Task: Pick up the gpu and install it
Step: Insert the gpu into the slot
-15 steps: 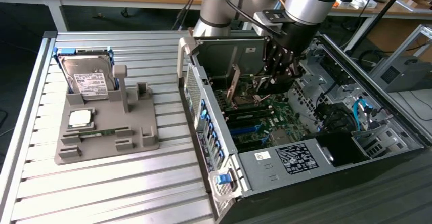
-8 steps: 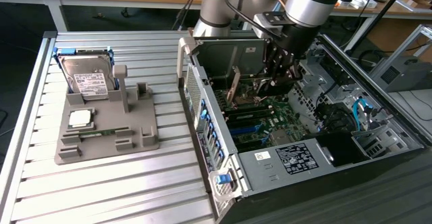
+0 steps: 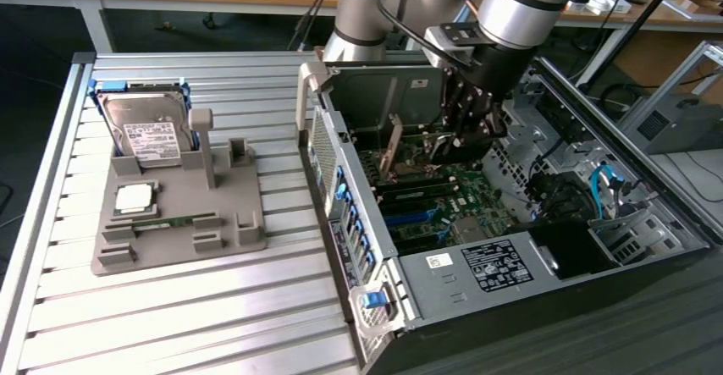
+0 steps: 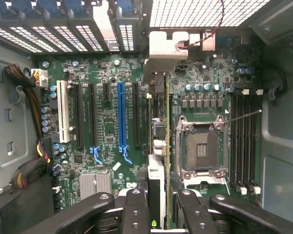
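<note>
The gpu (image 4: 157, 165) is a thin green card seen edge-on, with its silver end bracket (image 4: 167, 48) toward the meshed rear wall of the case. It stands upright over the motherboard (image 4: 107, 131), between the black slots and the CPU socket (image 4: 201, 148). My gripper (image 4: 162, 207) is shut on it, one black finger on each face. In the exterior view the gripper (image 3: 461, 142) reaches down into the open computer case (image 3: 509, 265), and the gpu (image 3: 392, 148) stands upright beside it. I cannot tell whether the card's lower edge sits in a slot.
On the exterior view's left, a grey fixture (image 3: 243, 223) on the slatted table holds a hard drive (image 3: 147, 129), a processor chip (image 3: 135, 197) and a memory stick (image 3: 175, 223). Inside the case are a blue slot (image 4: 120, 117), a white slot (image 4: 64, 112), cable bundles (image 4: 27, 97) and drive bays (image 3: 587, 248).
</note>
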You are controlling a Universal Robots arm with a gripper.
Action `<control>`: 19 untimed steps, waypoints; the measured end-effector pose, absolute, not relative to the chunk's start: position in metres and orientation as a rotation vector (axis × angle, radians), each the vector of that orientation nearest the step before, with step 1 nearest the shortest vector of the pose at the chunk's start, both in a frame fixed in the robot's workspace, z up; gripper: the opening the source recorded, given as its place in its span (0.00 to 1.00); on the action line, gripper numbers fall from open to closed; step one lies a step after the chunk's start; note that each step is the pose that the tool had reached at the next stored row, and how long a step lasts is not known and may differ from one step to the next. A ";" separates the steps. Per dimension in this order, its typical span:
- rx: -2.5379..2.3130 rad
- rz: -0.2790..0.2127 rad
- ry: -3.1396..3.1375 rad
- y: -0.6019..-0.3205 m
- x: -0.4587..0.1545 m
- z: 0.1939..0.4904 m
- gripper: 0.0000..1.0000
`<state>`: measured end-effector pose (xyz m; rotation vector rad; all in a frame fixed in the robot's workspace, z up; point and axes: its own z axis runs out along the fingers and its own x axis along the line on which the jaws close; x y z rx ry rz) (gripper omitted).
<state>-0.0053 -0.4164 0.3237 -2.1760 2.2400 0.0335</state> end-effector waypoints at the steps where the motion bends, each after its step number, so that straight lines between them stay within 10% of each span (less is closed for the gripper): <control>1: -2.176 0.034 2.240 -0.417 -0.005 0.323 0.27; 19: -2.176 0.034 2.240 -0.421 -0.007 0.320 0.27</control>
